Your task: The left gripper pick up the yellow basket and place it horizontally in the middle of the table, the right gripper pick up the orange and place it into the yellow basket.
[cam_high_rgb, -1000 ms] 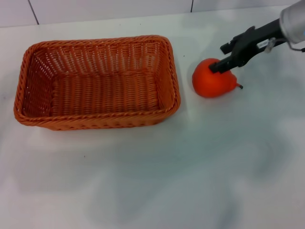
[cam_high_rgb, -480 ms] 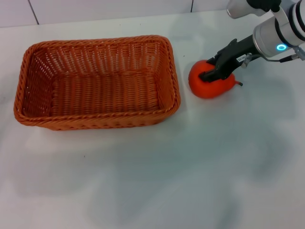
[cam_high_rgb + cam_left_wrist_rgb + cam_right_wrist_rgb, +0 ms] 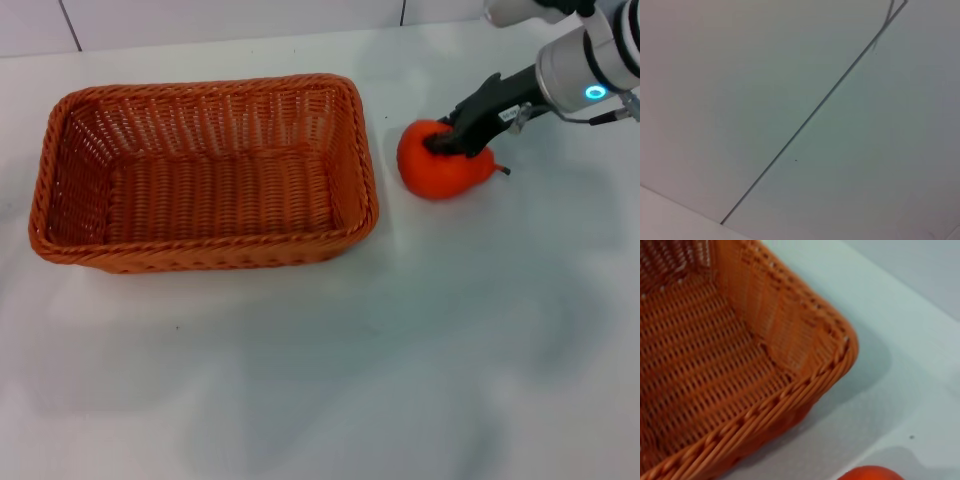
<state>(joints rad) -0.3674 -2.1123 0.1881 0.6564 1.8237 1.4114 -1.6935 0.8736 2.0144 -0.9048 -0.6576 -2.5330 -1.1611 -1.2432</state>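
Note:
The basket (image 3: 366, 170) is a large orange-brown wicker basket. It lies lengthwise at the left-middle of the white table (image 3: 400, 350) and is empty. The orange (image 3: 438, 172) sits just right of the basket's right end, its dark stem pointing right. My right gripper (image 3: 446, 142) reaches in from the upper right, and its black fingers are closed on the top of the orange. The right wrist view shows the basket's corner (image 3: 790, 355) and a sliver of the orange (image 3: 870, 474). The left gripper is out of view.
The left wrist view shows only a pale plain surface with a thin dark seam (image 3: 805, 122). A tiled wall edge (image 3: 230, 20) runs along the back of the table. Bare tabletop lies in front of the basket and the orange.
My right gripper came down onto the orange and closed on its top. The orange shifted slightly left and up. The basket has not moved.

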